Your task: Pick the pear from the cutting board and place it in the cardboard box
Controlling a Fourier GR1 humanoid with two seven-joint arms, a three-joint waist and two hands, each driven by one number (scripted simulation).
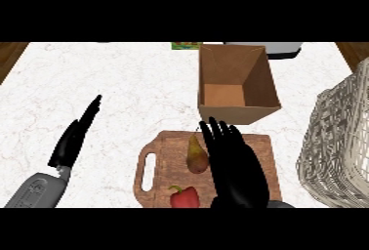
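A yellow-brown pear (196,155) lies on the wooden cutting board (164,168), stem end pointing away from me. My right hand (234,166) hovers over the board just right of the pear, fingers straight and open, their tips reaching toward the board's far edge. It holds nothing. The open cardboard box (238,83) stands right behind the board, empty inside. My left hand (75,136) rests open at the left, fingers straight and pointing up, well away from the board.
A red bell pepper (184,196) lies on the board's near edge, below the pear. A white wicker basket (338,146) fills the right side. A small green item (185,46) and a white appliance (282,49) sit at the counter's far edge.
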